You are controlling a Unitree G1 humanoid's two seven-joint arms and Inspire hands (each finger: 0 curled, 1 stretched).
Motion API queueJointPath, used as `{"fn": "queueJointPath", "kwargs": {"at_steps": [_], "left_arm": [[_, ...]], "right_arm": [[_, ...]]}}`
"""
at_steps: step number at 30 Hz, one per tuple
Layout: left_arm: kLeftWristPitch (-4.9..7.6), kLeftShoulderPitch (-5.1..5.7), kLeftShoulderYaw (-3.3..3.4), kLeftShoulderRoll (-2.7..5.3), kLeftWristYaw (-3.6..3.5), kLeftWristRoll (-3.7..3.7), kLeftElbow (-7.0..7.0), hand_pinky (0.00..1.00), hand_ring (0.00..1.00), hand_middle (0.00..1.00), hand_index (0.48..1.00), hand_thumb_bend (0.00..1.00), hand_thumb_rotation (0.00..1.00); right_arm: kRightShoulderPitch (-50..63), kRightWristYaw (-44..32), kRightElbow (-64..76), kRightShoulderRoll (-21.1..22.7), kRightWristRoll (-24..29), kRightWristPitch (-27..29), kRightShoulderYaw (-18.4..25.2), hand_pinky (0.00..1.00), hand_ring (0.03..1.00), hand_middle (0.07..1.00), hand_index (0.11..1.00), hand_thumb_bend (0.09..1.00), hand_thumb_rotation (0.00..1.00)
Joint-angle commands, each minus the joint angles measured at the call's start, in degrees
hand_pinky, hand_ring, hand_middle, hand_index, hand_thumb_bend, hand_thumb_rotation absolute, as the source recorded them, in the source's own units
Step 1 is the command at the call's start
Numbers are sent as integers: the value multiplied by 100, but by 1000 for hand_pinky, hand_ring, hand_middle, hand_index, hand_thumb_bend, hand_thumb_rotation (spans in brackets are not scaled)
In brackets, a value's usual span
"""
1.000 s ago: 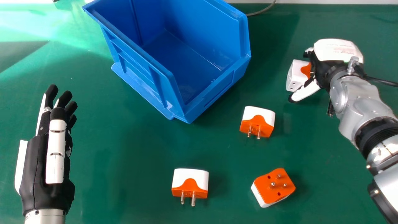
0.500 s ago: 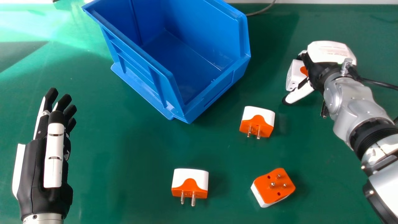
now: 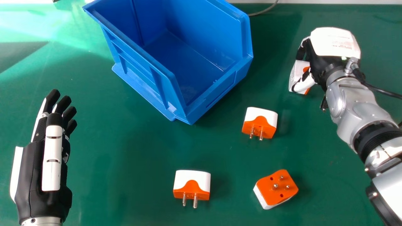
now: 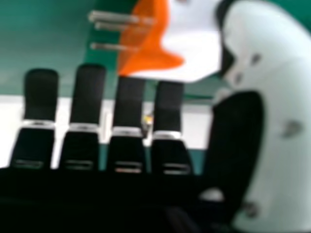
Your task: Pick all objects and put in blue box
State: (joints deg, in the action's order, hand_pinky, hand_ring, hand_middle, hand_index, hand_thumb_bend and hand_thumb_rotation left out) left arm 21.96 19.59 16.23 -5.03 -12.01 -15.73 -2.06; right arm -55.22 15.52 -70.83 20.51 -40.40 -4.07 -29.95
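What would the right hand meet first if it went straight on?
Likely the orange-and-white plug, right up against the right hand; depth is unclear, so they may be touching.

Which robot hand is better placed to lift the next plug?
Probably the right: the right robot hand is up against a plug, while the left robot hand is away from every plug.
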Motion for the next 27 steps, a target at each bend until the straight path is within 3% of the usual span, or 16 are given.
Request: {"fn": "queueJointPath", "kwargs": {"at_steps": [1,7,16,21,27], "left_arm": [[84,50,59,-38,-20,-27,-147,943,925,930,928,457,870],[36,57,65,-50,-19,-41,-182,943,925,930,925,458,869],[64,72,99,-119,-28,28,-187,942,924,927,921,460,871],[53,77,113,-109,-39,-15,-184,941,921,924,920,462,875],[21,94,102,-96,-17,9,-224,939,918,920,916,466,870]], "right_arm": [[-26,233,4,96,32,77,82,377,473,547,603,535,76],[-60,191,-10,142,83,242,152,352,459,532,585,519,49],[-94,218,-4,140,45,258,161,332,449,522,561,507,25],[-65,277,-4,144,50,295,172,324,443,513,551,503,15],[-40,321,15,198,7,383,133,317,439,510,544,498,8]]}}
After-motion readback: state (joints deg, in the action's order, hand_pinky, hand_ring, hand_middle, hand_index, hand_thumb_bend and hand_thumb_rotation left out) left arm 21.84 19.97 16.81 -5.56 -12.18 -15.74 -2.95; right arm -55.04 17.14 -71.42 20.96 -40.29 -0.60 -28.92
